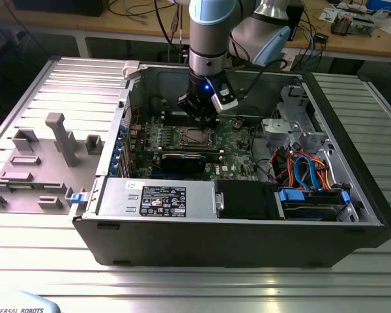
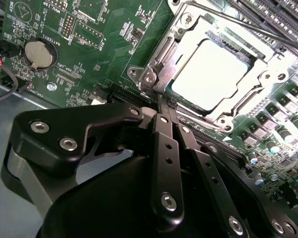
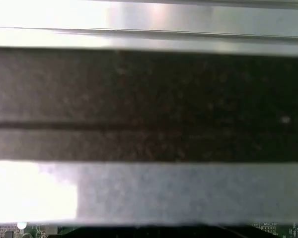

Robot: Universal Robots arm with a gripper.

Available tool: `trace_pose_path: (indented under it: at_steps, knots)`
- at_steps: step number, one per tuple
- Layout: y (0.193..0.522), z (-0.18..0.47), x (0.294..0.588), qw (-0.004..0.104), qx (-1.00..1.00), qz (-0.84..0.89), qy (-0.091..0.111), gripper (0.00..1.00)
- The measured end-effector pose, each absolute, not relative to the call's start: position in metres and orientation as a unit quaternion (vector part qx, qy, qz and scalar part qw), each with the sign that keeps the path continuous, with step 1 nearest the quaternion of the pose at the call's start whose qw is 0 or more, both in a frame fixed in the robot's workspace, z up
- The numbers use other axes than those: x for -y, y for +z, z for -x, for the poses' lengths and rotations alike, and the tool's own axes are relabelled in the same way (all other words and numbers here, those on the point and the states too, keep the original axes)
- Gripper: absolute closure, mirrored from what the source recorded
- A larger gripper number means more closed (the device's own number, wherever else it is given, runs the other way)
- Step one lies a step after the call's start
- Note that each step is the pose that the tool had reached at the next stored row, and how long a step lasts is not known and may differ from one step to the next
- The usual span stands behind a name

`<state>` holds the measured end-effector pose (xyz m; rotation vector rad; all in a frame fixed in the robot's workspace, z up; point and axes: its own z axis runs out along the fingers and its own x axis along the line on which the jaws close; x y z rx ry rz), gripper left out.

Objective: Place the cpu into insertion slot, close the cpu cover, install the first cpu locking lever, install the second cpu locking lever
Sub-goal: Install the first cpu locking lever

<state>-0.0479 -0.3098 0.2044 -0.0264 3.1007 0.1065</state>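
The cpu (image 2: 211, 69) was seen seated in the insertion slot (image 2: 223, 34) under the closed cpu cover (image 2: 164, 54), on the green motherboard (image 2: 89, 39), with the claw (image 2: 166, 111) pinched narrow just beside the cover's corner.

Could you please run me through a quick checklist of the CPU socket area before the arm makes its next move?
1. The cpu seated in the insertion slot: ok, its bright metal top lies flat inside the socket.
2. The cpu cover closed over the chip: ok, the silvery frame lies down around it.
3. Locking lever along the far edge of the cover: cannot tell whether it is latched.
4. Tool position: ok, its fingertips sit together at the socket's near corner.
5. Anything held in the tool: cannot tell.
6. Arm inside the open computer case, above the socket: ok in the exterior view.
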Motion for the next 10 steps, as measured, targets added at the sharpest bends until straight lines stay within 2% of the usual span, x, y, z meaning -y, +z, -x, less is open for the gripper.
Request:
trace_pose_path:
  at_steps: [10]
  knots:
    - [0.2029,0.0477,0.3098,0.020,-0.999,0.008,0.034,0.89]
